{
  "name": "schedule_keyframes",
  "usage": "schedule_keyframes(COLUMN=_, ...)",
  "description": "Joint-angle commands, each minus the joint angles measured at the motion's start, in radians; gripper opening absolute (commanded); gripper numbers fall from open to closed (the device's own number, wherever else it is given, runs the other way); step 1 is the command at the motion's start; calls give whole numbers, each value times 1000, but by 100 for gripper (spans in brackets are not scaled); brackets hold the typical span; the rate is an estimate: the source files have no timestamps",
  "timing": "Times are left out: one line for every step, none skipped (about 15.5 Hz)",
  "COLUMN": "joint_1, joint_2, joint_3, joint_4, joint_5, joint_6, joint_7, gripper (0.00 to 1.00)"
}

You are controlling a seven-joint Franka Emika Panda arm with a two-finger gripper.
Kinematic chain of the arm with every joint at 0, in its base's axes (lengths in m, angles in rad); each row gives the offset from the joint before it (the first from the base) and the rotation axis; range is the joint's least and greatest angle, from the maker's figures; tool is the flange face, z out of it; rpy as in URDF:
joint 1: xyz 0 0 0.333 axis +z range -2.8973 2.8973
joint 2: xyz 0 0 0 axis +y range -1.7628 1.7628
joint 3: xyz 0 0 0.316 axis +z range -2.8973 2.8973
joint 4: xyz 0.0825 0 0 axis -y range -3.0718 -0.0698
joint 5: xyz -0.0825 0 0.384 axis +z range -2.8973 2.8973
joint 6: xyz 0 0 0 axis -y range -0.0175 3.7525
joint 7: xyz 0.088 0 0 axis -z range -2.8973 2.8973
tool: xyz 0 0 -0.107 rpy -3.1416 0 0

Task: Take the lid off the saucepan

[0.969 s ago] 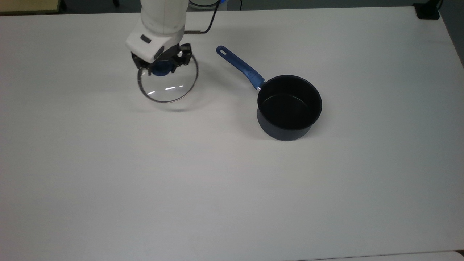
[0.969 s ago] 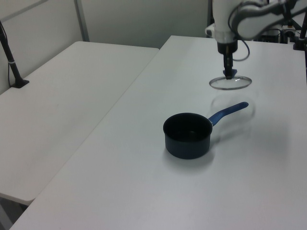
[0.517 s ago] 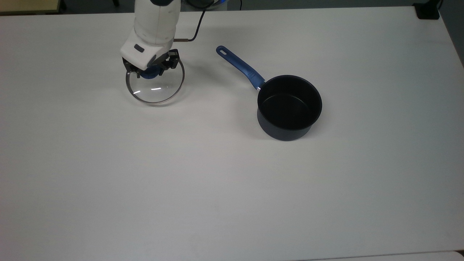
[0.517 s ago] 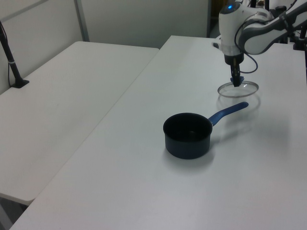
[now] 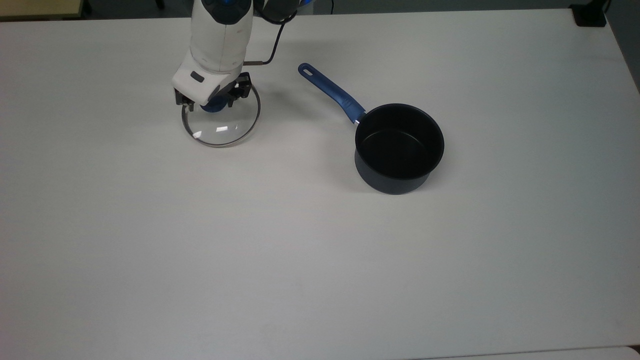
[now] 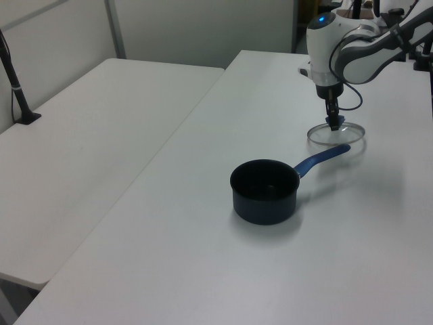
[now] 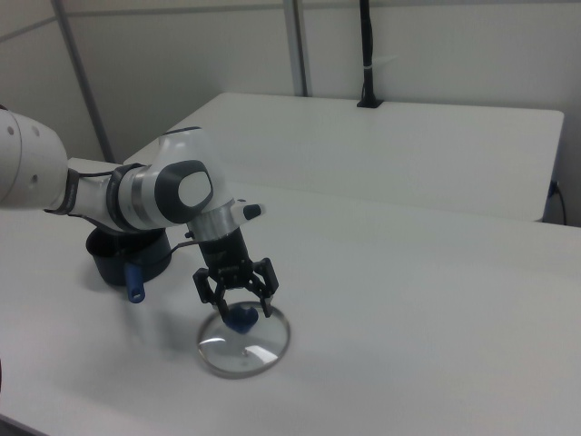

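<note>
Fingers stood spread to either side of the lid's blue knob, released, not pinching it; the right view showed a gap on the right side only. Gripper hung straight down just above the lid, also seen in the top view and the left view. Lid lay flat on the white table, glass disc with thin metal rim, near the top view's upper left; in the left view it sat just beyond the tip of the pan handle. Saucepan stood uncovered and upright, well apart from the lid toward the top view's right, dark interior open, blue handle pointing toward the top view's upper left. In the left view the saucepan sat nearer the camera than the lid. A black cable ran from the white arm just above the gripper.
</note>
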Motion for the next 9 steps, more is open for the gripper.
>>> schedule_keyframes(joint_1=17, joint_2=-18, joint_3=-12, joint_4=16, joint_5=-5, joint_6=6, joint_7=58, gripper=100)
schedule_keyframes(joint_1=19, joint_2=-23, joint_3=-12, joint_4=28, joint_5=-5, joint_6=-6, joint_7=72, gripper=100)
schedule_keyframes(joint_1=22, joint_2=-26, joint_3=-12, joint_4=45, joint_5=-4, joint_6=-17, joint_7=89, gripper=100)
schedule_keyframes(joint_1=23, joint_2=-29, joint_3=-11, joint_4=59, joint_5=-2, joint_6=-31, joint_7=105, gripper=100)
schedule_keyframes(joint_1=25, joint_2=-44, joint_3=-9, joint_4=79, joint_5=2, joint_6=-43, joint_7=130, gripper=100)
schedule_keyframes(joint_1=29, joint_2=-60, joint_3=-6, joint_4=102, joint_5=19, joint_6=-59, joint_7=162, gripper=100)
schedule_keyframes(joint_1=40, joint_2=-77, joint_3=-6, joint_4=140, joint_5=47, joint_6=-80, joint_7=194, gripper=100)
schedule_keyframes(joint_1=48, joint_2=-93, joint_3=-6, joint_4=187, joint_5=89, joint_6=-121, joint_7=217, gripper=100)
schedule_keyframes(joint_1=54, joint_2=-109, joint_3=-8, joint_4=237, joint_5=132, joint_6=-175, joint_7=222, gripper=100)
